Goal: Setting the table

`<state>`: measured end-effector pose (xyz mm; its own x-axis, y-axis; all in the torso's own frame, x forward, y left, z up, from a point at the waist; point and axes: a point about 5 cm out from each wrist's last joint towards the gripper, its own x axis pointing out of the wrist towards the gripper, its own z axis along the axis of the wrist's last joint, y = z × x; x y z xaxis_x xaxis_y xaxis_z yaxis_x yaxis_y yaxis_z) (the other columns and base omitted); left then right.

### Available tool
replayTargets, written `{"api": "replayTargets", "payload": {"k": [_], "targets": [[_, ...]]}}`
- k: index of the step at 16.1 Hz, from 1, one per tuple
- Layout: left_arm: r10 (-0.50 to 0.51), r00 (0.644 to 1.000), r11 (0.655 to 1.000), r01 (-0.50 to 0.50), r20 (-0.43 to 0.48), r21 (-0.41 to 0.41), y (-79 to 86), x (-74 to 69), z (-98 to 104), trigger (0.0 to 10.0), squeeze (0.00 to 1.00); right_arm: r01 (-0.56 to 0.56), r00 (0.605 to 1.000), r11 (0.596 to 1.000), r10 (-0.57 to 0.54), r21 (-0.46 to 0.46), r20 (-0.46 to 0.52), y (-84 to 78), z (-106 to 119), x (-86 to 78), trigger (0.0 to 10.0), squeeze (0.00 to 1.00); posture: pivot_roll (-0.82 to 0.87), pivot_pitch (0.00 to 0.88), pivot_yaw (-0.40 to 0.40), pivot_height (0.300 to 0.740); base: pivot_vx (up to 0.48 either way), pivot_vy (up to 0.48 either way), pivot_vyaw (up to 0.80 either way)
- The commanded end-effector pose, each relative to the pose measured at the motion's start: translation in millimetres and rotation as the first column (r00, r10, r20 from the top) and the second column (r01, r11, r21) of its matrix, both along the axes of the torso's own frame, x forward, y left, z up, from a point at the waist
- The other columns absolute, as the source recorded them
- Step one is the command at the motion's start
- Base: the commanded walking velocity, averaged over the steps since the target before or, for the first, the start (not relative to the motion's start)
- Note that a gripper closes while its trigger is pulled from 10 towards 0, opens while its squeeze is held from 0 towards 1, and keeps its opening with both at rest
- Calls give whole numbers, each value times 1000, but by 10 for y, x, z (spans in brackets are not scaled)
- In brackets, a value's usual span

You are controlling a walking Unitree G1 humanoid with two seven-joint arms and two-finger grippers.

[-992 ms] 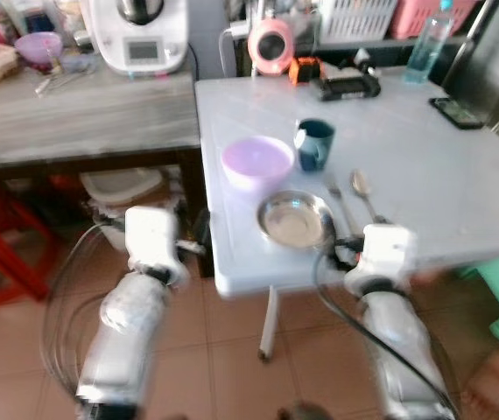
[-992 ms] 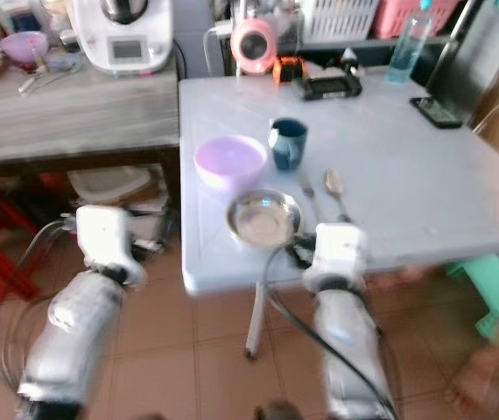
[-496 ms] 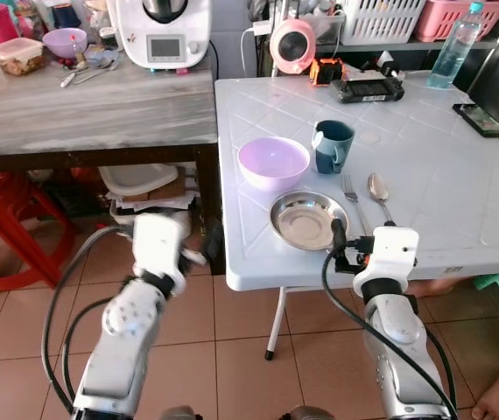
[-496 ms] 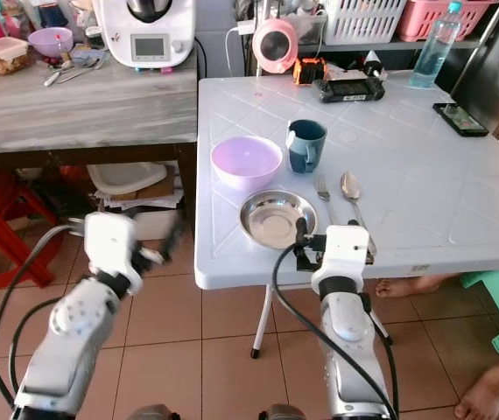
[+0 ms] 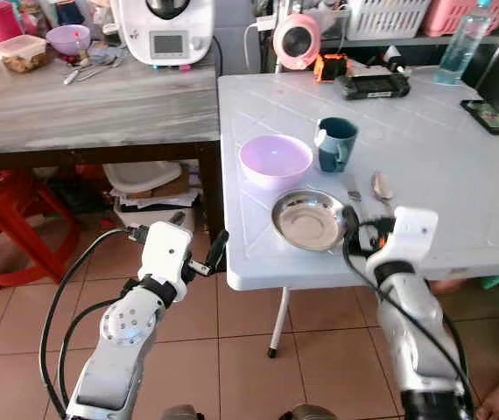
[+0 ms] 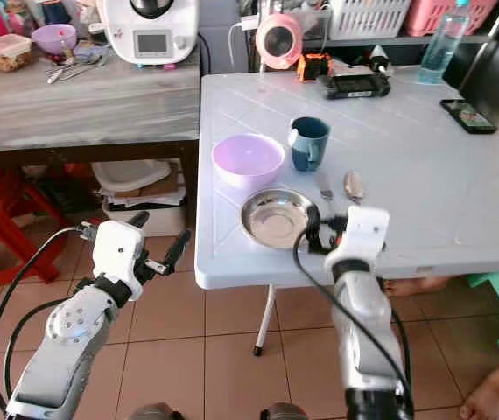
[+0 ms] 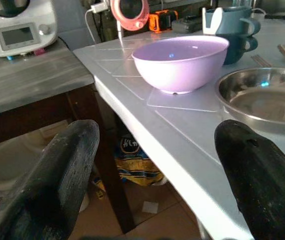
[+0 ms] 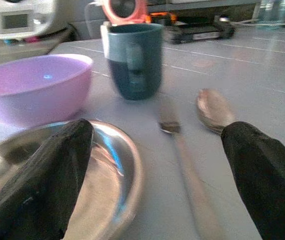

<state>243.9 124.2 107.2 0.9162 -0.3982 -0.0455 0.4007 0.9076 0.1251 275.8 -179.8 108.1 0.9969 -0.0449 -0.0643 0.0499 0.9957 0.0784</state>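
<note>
Spread wide and holding nothing, my right gripper (image 8: 147,165) hung over the near edge of the white table (image 5: 425,166), one finger above the steel plate (image 5: 309,220), the other on the spoon's side. Just right of the plate lay the fork (image 8: 180,137) and spoon (image 8: 212,110); beyond it stood the purple bowl (image 5: 275,160) and teal mug (image 5: 335,143). I judged the fork was next: centre over its handle, come down level, avoid nudging the plate. My left gripper (image 5: 199,251), also open and empty, waited off the table's left corner.
</note>
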Motion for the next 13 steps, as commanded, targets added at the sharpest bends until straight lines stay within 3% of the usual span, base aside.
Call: {"api": "replayTargets", "payload": {"k": [1,5,10,13], "targets": [[-18,1000,1000,18,18,23,-8,-22,35,10000,0,-56,998,998,57,34,-33,15,-1,61,10000,0,27,8,29,740,0,0,0],[-27,1000,999,26,13,31,10,-47,41,10000,0,-103,989,987,115,120,-93,50,-61,71,10000,0,36,19,31,740,0,0,0],[-32,999,999,32,4,36,20,-58,40,10000,0,-125,977,982,147,143,-154,79,-158,4,10000,0,35,24,37,740,0,0,0],[-45,999,998,45,6,36,-3,-42,71,10000,0,-180,964,967,209,178,-165,89,-135,64,10000,0,38,29,41,740,0,0,0]]}}
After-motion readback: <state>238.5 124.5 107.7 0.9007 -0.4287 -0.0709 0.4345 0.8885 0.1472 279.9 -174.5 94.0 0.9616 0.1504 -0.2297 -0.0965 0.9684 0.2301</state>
